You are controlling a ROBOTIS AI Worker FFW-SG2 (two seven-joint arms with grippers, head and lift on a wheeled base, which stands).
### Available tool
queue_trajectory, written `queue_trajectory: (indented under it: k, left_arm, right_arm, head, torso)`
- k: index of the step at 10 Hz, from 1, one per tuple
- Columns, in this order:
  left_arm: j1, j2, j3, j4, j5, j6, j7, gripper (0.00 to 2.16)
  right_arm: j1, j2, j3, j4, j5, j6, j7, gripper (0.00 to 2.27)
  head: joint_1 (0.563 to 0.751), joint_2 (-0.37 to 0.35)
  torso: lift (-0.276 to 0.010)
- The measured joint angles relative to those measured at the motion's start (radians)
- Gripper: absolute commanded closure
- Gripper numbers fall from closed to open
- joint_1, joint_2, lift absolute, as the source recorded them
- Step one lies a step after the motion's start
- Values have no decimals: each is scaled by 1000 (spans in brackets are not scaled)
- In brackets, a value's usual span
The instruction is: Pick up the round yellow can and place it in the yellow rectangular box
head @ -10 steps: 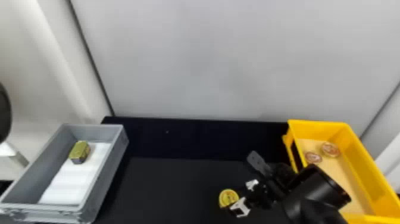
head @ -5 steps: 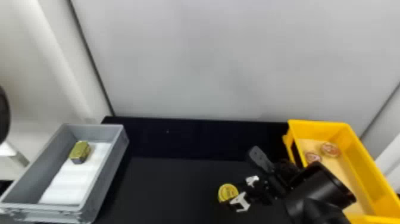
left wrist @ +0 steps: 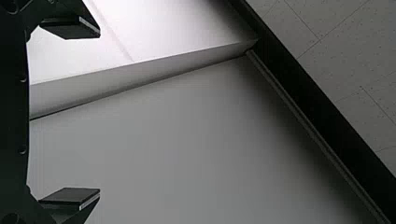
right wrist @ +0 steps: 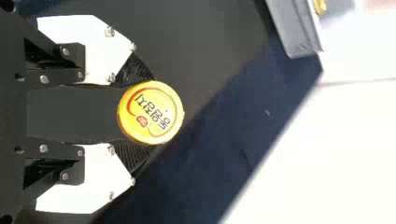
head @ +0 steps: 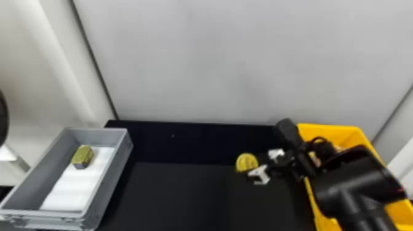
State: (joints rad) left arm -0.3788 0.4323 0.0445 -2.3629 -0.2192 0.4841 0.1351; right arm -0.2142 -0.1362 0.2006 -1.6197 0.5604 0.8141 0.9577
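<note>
R fingers (right wrist: 133, 71), apart by can width only, clamp yellow can (right wrist: 150, 113) left of yellow box (head: 328, 132); keep can lvl, clear rim (head: 344, 126), lower inside b4 release

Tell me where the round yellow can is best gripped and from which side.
Best gripped, I'd say, by two opposite points on its curved side wall, coming from the right, the side of the yellow rectangular box. The round yellow can has a flat, circular lid with nothing to pinch, and the right gripper already has its pads against the wall that way.
</note>
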Motion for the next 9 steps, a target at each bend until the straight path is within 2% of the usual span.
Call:
queue_trajectory:
  k: [5,9]
  left_arm:
    - [-10,2,-7,-1,-5,18,-1,87]
    - [-13,3,-8,-1,-14,26,-4,87]
  right_arm:
    - [5,-4,-183,-274,139,83,31,771]
    - [34,-46,-325,-400,223,138,61,773]
  head:
    - [663,54]
    - [663,54]
  torso:
    - [-10]
    - [-10]
